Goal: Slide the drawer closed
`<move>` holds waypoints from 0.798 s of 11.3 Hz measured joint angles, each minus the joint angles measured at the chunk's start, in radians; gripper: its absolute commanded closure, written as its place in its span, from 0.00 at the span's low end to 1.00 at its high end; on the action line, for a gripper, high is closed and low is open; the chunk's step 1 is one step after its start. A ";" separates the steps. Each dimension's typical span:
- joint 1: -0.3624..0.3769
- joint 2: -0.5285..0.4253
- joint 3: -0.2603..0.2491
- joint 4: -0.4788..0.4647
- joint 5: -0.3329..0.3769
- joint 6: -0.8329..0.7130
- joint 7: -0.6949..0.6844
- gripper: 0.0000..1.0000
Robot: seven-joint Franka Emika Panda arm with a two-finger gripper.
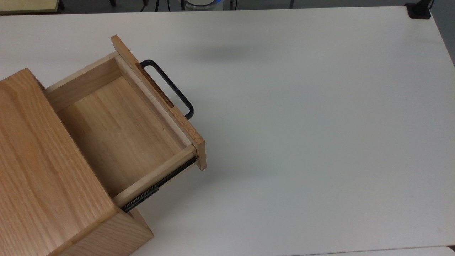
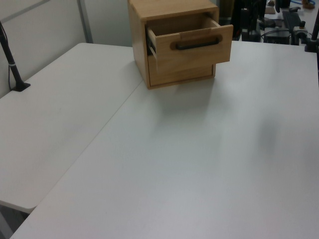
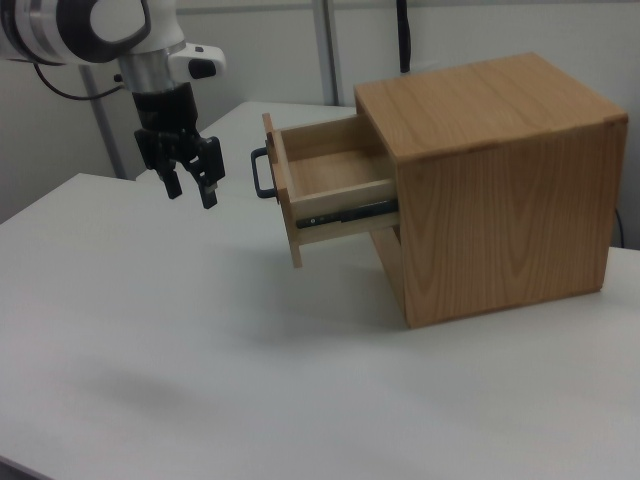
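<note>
The light wooden drawer (image 1: pixel 121 131) stands pulled well out of its cabinet (image 1: pixel 39 170), empty inside, with a black side rail showing underneath. Its black bar handle (image 1: pixel 170 87) juts from the flat front panel. The left view shows the drawer (image 2: pixel 199 50) front-on with the handle (image 2: pixel 197 44). In the right view the drawer (image 3: pixel 325 185) points toward the right view's left, where my gripper (image 3: pixel 190 193) hangs above the table. The gripper points downward, is open and holds nothing. It sits well above handle height, a short gap away from the handle (image 3: pixel 260 172).
The white table (image 1: pixel 302 142) stretches wide toward the top view's right. A black clamp (image 1: pixel 419 10) sits at its far right corner. In the left view a black post (image 2: pixel 12 64) stands at the left edge, and equipment (image 2: pixel 279 20) clutters the back right.
</note>
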 measured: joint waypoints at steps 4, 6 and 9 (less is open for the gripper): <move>0.002 0.014 0.005 0.000 0.000 0.000 -0.032 1.00; 0.003 0.030 0.013 0.000 0.000 0.001 -0.042 1.00; 0.018 0.045 0.015 0.001 0.003 0.013 0.034 1.00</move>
